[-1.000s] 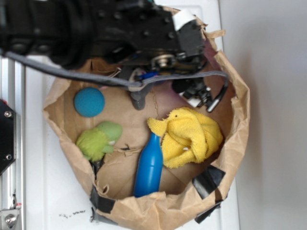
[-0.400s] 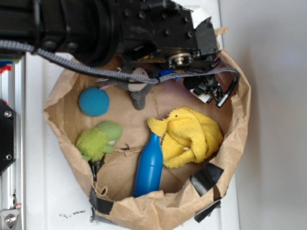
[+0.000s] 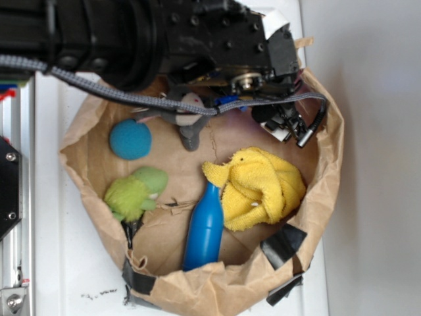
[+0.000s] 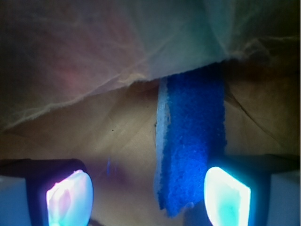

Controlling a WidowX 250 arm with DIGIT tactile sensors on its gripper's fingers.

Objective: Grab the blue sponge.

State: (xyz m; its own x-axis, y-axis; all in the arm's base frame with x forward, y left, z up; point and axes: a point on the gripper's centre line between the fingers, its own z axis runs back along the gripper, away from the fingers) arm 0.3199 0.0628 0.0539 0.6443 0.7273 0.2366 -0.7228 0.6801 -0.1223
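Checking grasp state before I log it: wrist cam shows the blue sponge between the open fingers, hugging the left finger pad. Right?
Not quite. In the wrist view the blue sponge does sit between the open fingers of the gripper, but it hugs the right pad, its lower edge right beside it. The left pad is well apart from it, with bare brown paper between.

A coarse, matt blue sponge [image 4: 193, 141] lies on crinkled brown paper bag [image 3: 322, 164] beside a fluffy yellow towel [image 3: 263, 187] and glossy plastic bottle [image 3: 204, 230].
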